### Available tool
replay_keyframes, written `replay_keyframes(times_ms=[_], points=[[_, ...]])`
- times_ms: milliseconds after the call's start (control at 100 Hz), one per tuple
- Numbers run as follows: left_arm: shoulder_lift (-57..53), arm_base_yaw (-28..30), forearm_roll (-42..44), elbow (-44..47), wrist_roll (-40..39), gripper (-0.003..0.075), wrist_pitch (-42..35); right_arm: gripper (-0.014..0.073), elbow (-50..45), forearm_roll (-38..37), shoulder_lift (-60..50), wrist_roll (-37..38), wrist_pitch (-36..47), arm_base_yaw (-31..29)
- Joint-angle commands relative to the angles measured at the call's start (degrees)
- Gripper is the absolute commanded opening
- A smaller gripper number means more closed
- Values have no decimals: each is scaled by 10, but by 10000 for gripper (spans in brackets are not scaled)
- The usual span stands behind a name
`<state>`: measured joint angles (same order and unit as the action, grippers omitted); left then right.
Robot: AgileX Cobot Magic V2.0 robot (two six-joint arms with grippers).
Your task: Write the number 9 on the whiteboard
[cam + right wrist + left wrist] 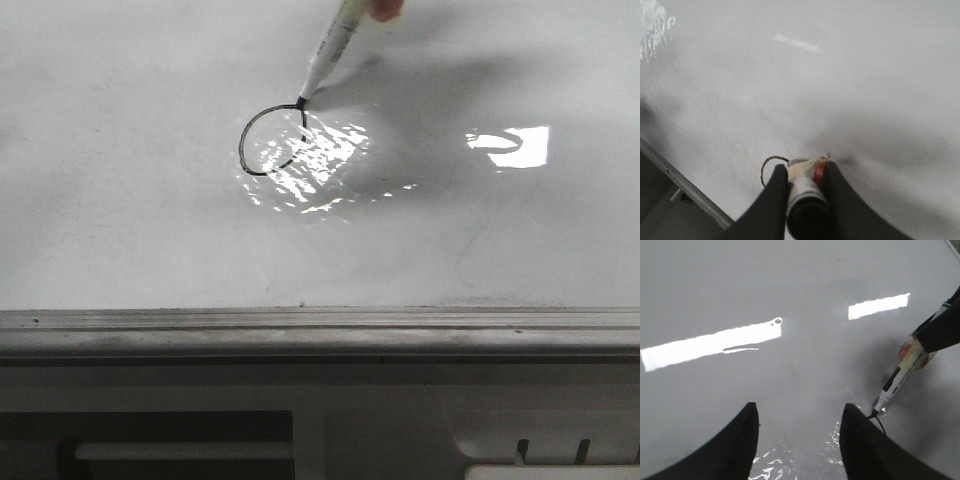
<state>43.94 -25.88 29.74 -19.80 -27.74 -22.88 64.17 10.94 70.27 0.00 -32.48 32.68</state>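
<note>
On the glossy white whiteboard (150, 230), a thin black rounded loop, the number 9 (272, 140) so far, lies by a wrinkly glare patch. The right gripper (805, 175) clamps a white marker (328, 50), tip touching the loop. The left gripper (797, 430) hovers, fingers spread wide.

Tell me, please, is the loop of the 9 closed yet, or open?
Nearly closed: the number 9 shows a round loop, with a small gap at lower right. The marker tip rests at its top; no stem yet.
</note>
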Motion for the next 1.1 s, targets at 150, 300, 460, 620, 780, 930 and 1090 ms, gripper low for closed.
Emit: replay_keyframes(times_ms=[150, 300, 460, 620, 780, 930, 1090], points=[[-2, 1, -15, -20, -7, 347, -16, -58, -79, 32, -12, -4, 25, -4], [-2, -2, 4, -18, -7, 347, -21, -59, -89, 43, -32, -4, 55, 19], [-2, -47, 69, -18, -20, 347, -29, -59, -71, 61, -59, -4, 44, 65], [14, -137, 113, -18, -37, 347, 1, -59, -71, 72, -73, -4, 34, 115], [56, -208, 113, -18, -37, 347, 11, -58, -71, 73, -66, -4, 31, 132], [97, -239, 111, -18, -37, 347, 8, -59, -71, 87, -64, -4, 30, 132], [130, -240, 74, -18, -37, 347, -5, -59, -71, 114, -63, -4, 19, 138]])
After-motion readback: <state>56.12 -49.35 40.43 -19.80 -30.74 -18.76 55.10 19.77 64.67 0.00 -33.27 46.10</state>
